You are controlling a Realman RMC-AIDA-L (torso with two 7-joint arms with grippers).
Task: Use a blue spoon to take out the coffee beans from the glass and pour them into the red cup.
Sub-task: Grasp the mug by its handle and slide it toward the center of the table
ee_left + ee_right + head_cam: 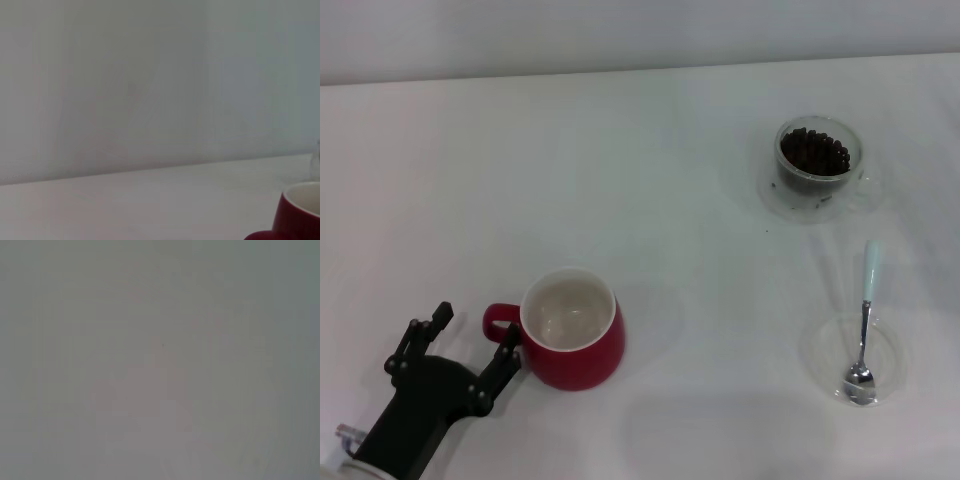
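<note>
Blue spoon lies far right of red cup, bowl resting in clear dish, unheld. Glass of coffee beans beyond it. Left gripper, spread wide and empty, flanks the cup's handle, probably to steady it. Right gripper unseen.

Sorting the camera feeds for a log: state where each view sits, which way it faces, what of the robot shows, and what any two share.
Head view: from the robot's head, looking down at the table; shows the red cup, glass, blue spoon, and left gripper, open beside the cup's handle.
Left wrist view: low over the table, facing a wall; no fingers show.
Right wrist view: blank grey surface; no robot parts.
Shared: head and left wrist views both show the red cup.
</note>
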